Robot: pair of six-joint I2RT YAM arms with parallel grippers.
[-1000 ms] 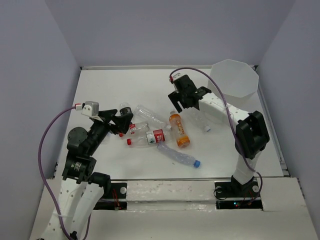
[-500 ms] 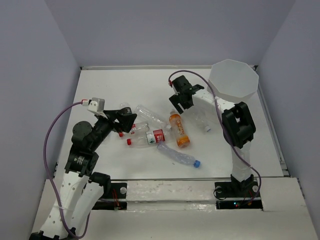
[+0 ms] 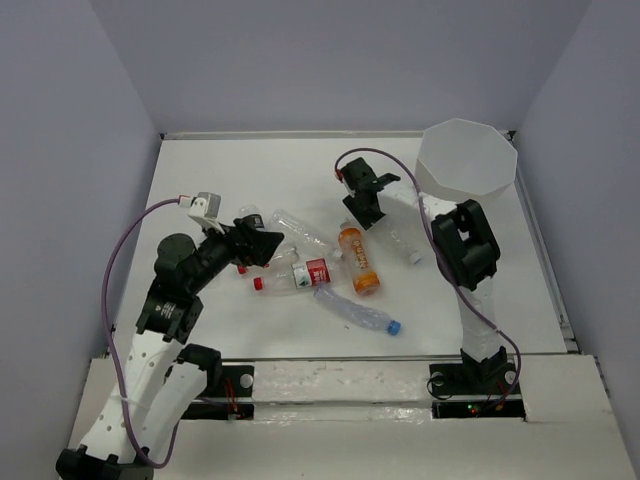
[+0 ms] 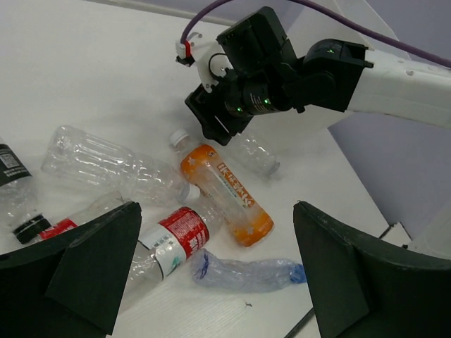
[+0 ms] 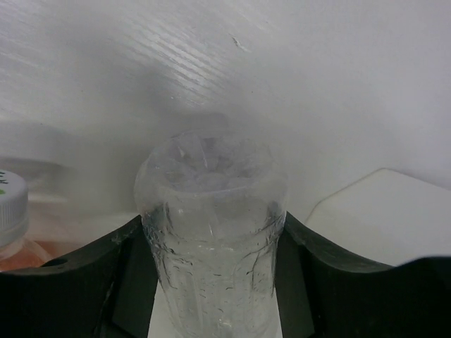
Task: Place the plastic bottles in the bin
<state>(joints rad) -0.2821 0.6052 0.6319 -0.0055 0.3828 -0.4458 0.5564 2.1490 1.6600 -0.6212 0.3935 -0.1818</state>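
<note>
Right pincer (image 5: 211, 222): fingers spread to the width of a small clear unlabelled plastic bottle (image 5: 210, 201), one on each side and meeting its walls in the wrist view. No dent in the plastic, so squeezing or merely flanking cannot be told.

Clear bottle, place: on the white bench (image 3: 240, 170), just right of the orange-labelled bottle (image 3: 358, 260), under the right arm's reach.

Long axis: from above, slanting from under the right pincer toward the near right.

Bin, bearing: translucent white faceted tub (image 3: 495, 180) in the far right corner, beyond and to the right of the right pincer. Well apart from the left arm, so the right arm is plainly the nearer. No bottle to be seen inside it from above.

Left pincer (image 3: 258, 243): fingers wide apart, nothing between them, hovering over the left end of the bottle heap.

Remaining bottles: red-labelled, red-capped bottle (image 3: 300, 275), crumpled clear bottle with a blue cap (image 3: 362, 316), long clear bottle (image 3: 300, 230) and a few more under the left pincer, all lying flat mid-bench.

Step in hand, by judgement: securing the first bottle, with nearly the whole task left.

Coming move, by judgement: firm pinch, lift above the tub's rim, then a swing away and rightward.

Risk: thin slick walls, likely to buckle or slide out of a loose hold.
</note>
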